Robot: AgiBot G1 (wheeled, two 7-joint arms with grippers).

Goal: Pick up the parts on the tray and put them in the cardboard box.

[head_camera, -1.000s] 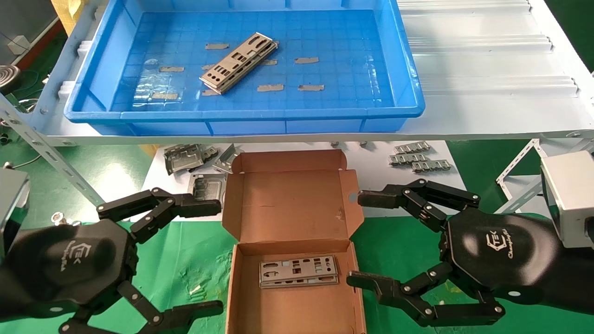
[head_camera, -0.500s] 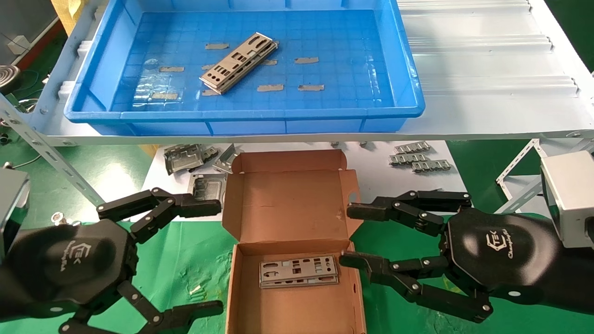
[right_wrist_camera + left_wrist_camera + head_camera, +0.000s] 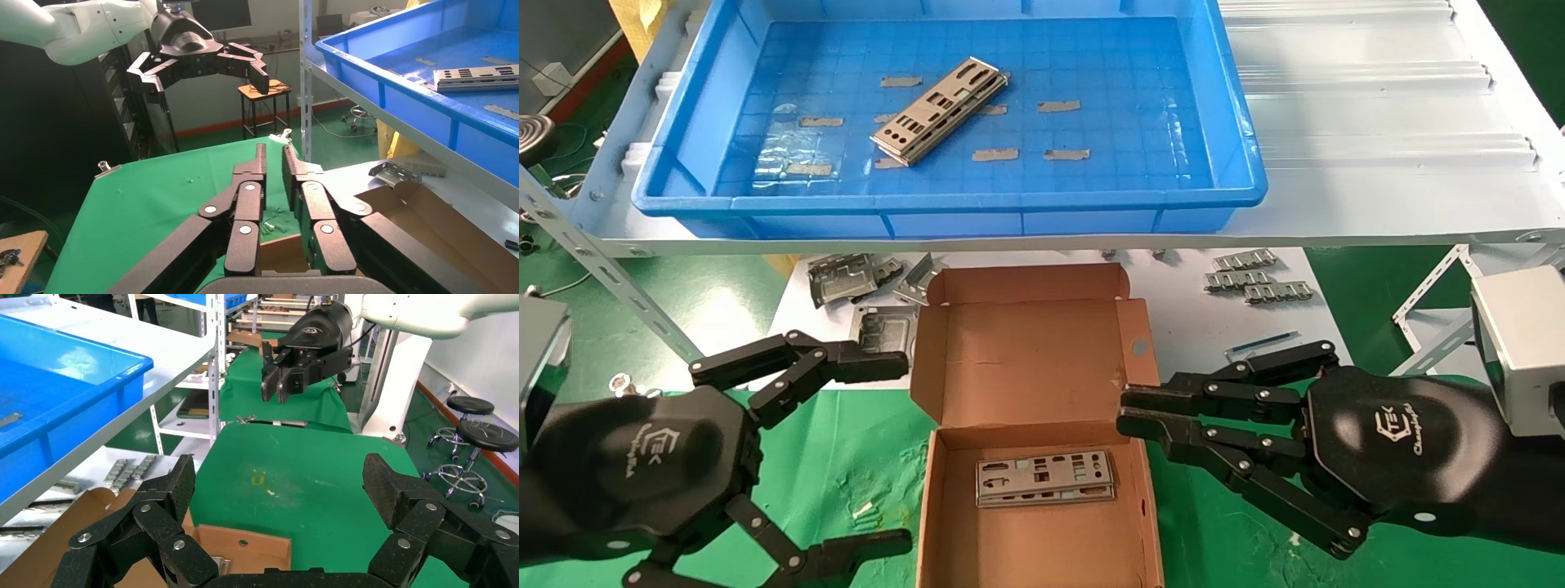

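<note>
Right gripper (image 3: 1128, 411) jaws nearly closed, empty, beside cardboard box (image 3: 1042, 523) (left gripper (image 3: 891, 453) wide open)

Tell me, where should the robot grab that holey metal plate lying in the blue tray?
Probably across its narrow width near the middle, coming straight down from above. The plate lies flat and slanted on the tray floor, so only its two long edges offer anything to pinch. The right tool, shut and empty beside the cardboard box, would open first.

Both grippers, the left gripper (image 3: 878, 445) and the right gripper (image 3: 1128, 412), were matte black, built from linked bars pinned with silver rivets. Each rounded black housing carried a white logo. Silver-grey boxes sat at the wrists; the arms were glossy white.
</note>
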